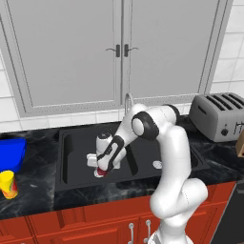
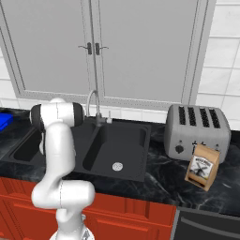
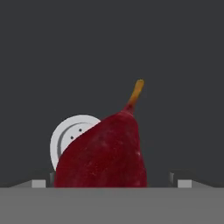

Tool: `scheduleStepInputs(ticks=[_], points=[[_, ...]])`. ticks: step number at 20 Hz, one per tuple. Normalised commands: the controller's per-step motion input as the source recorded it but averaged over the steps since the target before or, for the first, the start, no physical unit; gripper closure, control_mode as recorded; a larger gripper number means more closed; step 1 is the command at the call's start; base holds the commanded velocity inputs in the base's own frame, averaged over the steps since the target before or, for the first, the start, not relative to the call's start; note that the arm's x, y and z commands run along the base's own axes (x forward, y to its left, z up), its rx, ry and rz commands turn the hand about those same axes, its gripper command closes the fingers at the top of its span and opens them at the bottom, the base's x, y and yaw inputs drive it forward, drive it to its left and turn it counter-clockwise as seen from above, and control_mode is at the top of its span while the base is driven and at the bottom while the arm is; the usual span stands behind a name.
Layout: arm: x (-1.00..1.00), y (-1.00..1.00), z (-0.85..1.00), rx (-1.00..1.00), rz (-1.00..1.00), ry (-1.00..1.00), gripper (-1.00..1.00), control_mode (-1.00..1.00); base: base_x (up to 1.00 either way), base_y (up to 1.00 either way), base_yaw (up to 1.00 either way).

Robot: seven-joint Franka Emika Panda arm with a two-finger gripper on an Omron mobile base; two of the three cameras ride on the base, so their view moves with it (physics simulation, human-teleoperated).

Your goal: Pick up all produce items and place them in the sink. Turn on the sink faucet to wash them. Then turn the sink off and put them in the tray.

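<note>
Dark-red pear-shaped fruit (image 3: 105,151) with orange stem: lying in left basin of matte-black double sink (image 1: 71,157), partly over round silver drain (image 3: 70,135). Two-finger gripper (image 1: 101,170): spread wide, straddling fruit, nothing clamped. Step judged: fruit delivered to sink. Next: lift clear, reach slim grey gooseneck faucet (image 2: 92,105) lever. Bright blue tray (image 1: 12,152) far left.

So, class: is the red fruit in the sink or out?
In: the red fruit lies on the sink floor, partly covering a round drain.
</note>
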Motion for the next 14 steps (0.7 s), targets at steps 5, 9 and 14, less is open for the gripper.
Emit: scheduleStepInputs(ticks=[5, 9, 14], points=[[0.00, 0.02, -0.26, 0.00, 0.00, 0.00, -1.00, -1.00, 0.00, 0.00, 0.00], [-0.04, 0.02, -0.24, 0.00, 0.00, 0.03, 1.00, -1.00, 0.00, 0.00, 0.00], [-0.09, 0.00, -0.06, 0.00, 0.00, -0.01, 1.00, -1.00, 0.00, 0.00, 0.00]])
